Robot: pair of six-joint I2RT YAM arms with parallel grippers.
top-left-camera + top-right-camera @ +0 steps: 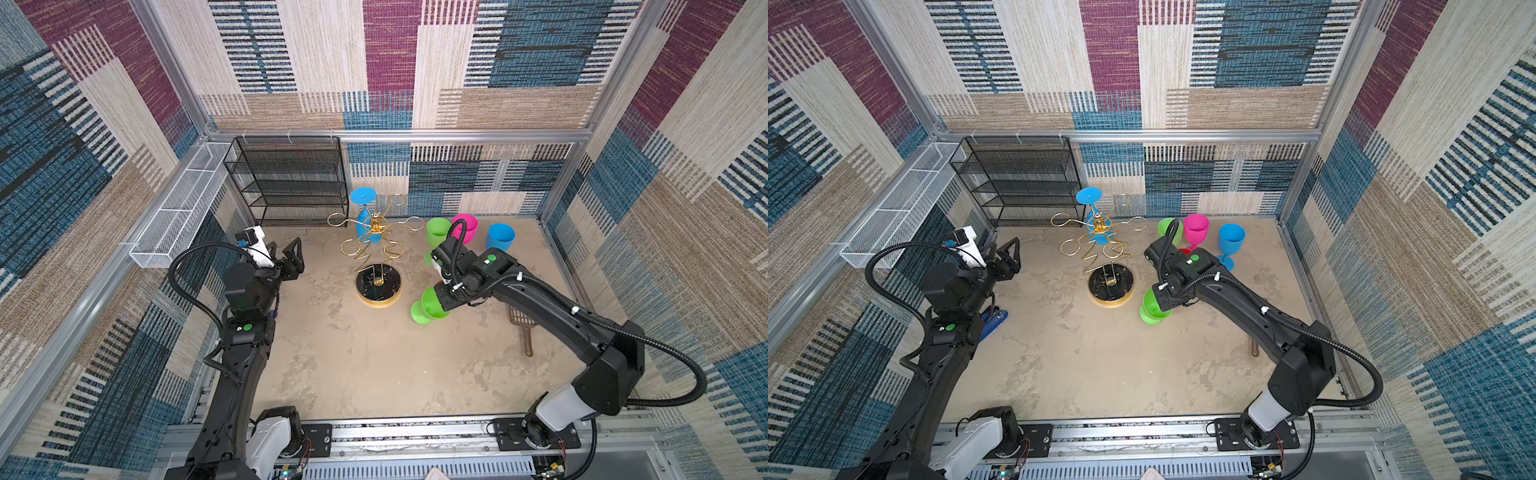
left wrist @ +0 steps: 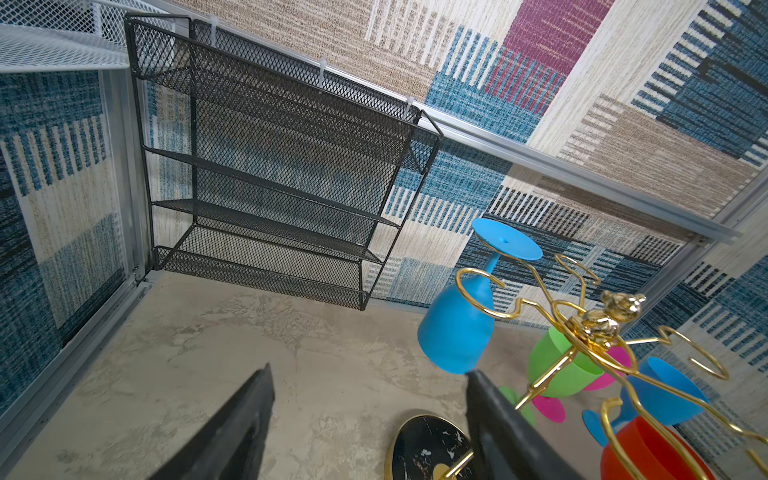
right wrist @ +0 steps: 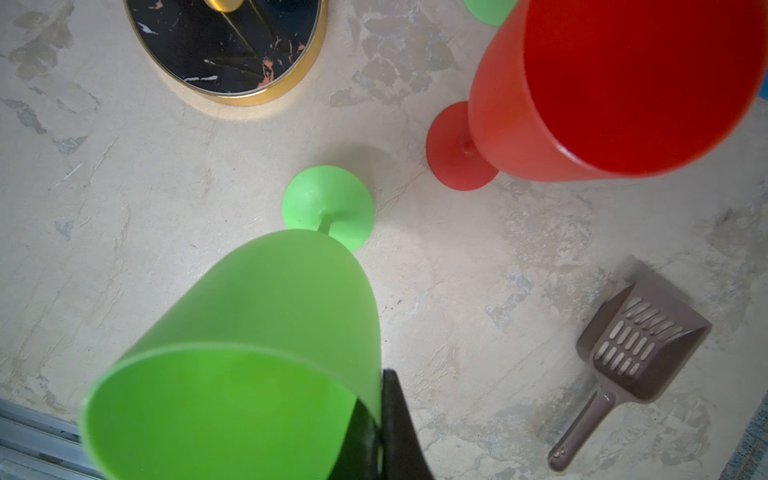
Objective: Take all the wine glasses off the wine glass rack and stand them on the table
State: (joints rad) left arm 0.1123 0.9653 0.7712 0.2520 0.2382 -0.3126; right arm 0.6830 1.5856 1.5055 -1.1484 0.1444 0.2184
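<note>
Top views, entry one: the wine glass rack stands on the surface mid-way across, towards the back. It carries a blue wine glass hung upside down from a rear loop on its left side. To its right, by the back wall, a second green glass, a pink glass and a standing blue glass are upright. Broad open surface lies in front of the rack, between my two arms. A black mesh shelf unit and a long white mesh basket line the back-left corner.

Left wrist view: my left hand is spread with nothing between its fingers, and the hanging blue glass is just past one finger.

Right wrist view: my right hand pinches the rim of the green wine glass, one finger inside the bowl and one outside. I cannot tell whether its foot touches the surface. A red glass stands just beside, the rack's black base is near, and a brown scoop lies well apart.
</note>
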